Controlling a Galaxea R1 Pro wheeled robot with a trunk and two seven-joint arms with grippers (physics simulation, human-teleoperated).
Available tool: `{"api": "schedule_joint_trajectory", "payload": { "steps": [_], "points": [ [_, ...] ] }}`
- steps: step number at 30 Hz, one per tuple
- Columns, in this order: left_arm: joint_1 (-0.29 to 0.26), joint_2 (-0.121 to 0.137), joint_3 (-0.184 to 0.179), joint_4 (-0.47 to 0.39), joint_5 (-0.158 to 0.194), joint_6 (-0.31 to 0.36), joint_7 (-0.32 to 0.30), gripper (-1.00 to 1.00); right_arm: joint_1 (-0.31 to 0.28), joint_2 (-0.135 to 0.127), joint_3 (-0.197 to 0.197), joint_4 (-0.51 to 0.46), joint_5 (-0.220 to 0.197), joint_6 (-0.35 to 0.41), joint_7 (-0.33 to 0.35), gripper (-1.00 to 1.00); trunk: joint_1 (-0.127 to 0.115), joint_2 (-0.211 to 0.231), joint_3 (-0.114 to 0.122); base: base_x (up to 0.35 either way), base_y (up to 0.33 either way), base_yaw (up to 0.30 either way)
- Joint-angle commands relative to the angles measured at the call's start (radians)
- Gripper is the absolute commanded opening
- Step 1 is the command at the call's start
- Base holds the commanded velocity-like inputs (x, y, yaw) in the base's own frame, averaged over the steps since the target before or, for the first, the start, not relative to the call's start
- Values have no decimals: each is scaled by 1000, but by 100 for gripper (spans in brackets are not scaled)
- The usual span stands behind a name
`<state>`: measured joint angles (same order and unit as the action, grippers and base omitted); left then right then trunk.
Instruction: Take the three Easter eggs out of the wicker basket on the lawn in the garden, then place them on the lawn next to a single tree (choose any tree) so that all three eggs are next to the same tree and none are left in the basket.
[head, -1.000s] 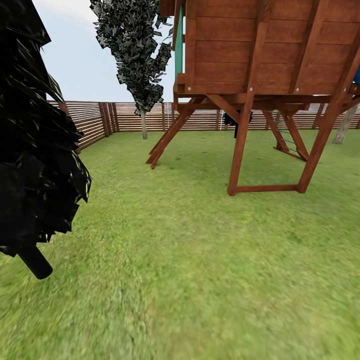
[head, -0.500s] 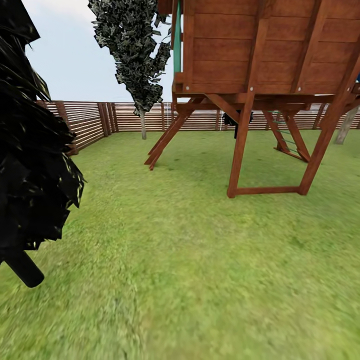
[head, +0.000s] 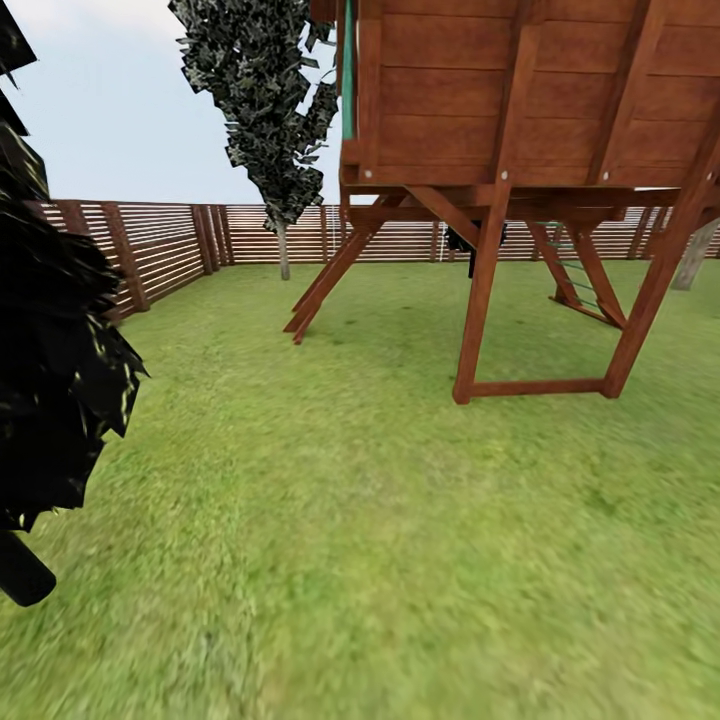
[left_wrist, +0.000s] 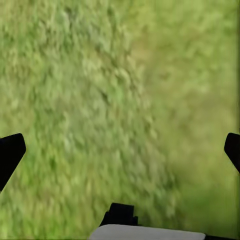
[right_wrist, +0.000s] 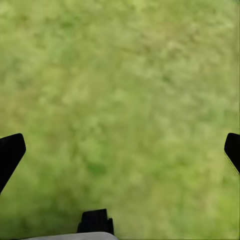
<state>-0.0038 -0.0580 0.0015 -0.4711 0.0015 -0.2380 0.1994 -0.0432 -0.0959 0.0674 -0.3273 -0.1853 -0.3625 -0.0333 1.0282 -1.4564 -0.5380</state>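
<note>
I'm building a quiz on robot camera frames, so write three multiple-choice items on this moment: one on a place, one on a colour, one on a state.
1. Where does the wooden playset stand?
A. on the lawn
B. on paving
C. behind the fence

2. What colour is the playset's timber?
A. white
B. reddish brown
C. blue

3. How is the left gripper?
A. shut on an egg
B. shut, empty
C. open, empty

Key: 1 A, its legs meet grass; 2 B, the boards show it; 3 C, its fingertips sit wide apart over bare grass.
</note>
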Motion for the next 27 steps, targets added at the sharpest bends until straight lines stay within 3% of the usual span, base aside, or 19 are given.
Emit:
{"api": "schedule_joint_trajectory", "payload": {
  "steps": [1, 8, 20, 27],
  "points": [
    [-1, 0, 0, 0, 0, -3, 3, 100, -1, -1, 7, 1, -8, -3, -3, 100, 4, -8, -4, 315, -117, 0],
    [-1, 0, 0, 0, 0, -3, 5, 100, -1, 0, 8, 1, -7, -4, -3, 100, 31, -57, -26, 242, -107, 0],
    [-1, -19, 1, -1, 0, -3, 11, 100, -1, -1, 8, 0, -7, -4, -3, 100, 77, -141, -64, 25, -19, 0],
    [-1, -20, 2, -1, 0, -1, 11, 100, 0, -1, 8, -1, -7, -4, -3, 100, 104, -190, -86, 277, 0, 0]
  ]
}}
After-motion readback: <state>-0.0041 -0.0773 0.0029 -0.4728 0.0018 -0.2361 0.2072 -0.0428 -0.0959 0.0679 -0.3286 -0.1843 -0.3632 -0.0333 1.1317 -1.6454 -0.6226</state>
